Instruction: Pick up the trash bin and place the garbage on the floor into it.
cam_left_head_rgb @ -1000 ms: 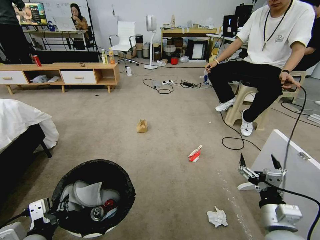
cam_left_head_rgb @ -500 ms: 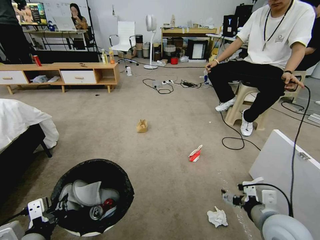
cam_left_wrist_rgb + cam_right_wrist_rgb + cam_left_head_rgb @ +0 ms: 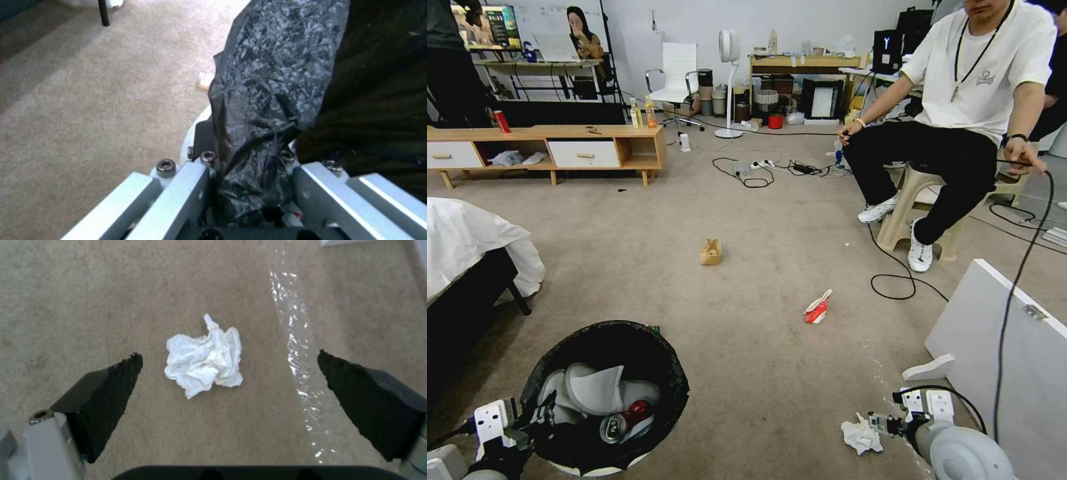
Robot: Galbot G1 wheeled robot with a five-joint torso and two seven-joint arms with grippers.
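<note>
The trash bin (image 3: 684,380), white with a black bag liner (image 3: 276,83), hangs at the lower left of the head view. My left gripper (image 3: 534,420) is shut on its near rim, and the left wrist view has the bag pinched in the gripper (image 3: 249,163). Inside lie a crushed red can (image 3: 624,420) and white pieces. My right gripper (image 3: 887,423) is low over the floor (image 3: 760,373), open, still above a white crumpled tissue (image 3: 204,361), (image 3: 860,435) without touching it. Farther off lie a red-white carton (image 3: 818,308) and a tan paper bag (image 3: 711,252).
A bed with a white sheet (image 3: 467,247) stands at the left. A white board (image 3: 1014,347) lies at the right, beside a seated person's stool (image 3: 907,207) and black cables (image 3: 894,280). A low wooden cabinet (image 3: 547,150) stands at the far left. A shiny clear strip (image 3: 293,340) crosses the carpet.
My right arm has swung down from a raised pose to a position above the white tissue, its fingers open. The bin in my left gripper has shifted slightly left.
</note>
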